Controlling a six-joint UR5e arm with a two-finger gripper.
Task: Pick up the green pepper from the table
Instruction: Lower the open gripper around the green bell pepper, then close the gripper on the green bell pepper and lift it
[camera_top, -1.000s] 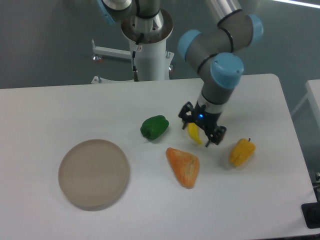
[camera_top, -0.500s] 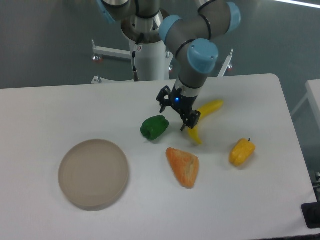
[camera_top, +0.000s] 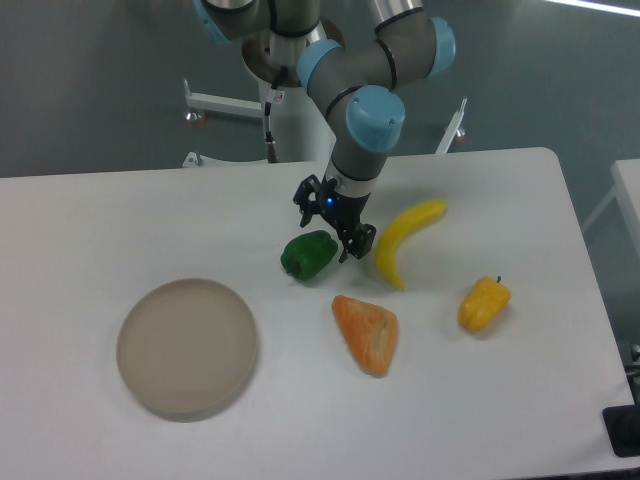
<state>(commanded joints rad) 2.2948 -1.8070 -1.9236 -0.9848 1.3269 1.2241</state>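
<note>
gripper (camera_top: 330, 222): jaws spread wide, holding nothing, overlapping the pepper in the view, height above it unclear
pepper (camera_top: 307, 254): lay on the table (camera_top: 100, 220)

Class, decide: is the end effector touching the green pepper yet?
Cannot tell. In the fixed camera view the end effector overlaps the green pepper's upper right edge, but its height above the pepper is unclear.

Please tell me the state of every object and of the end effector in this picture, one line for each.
end effector: open, holding nothing, overlapping the green pepper's upper right edge in the view, height above it unclear
green pepper: on the table, not gripped
banana: lying free
yellow pepper: lying free
orange wedge: lying free
plate: empty
</note>
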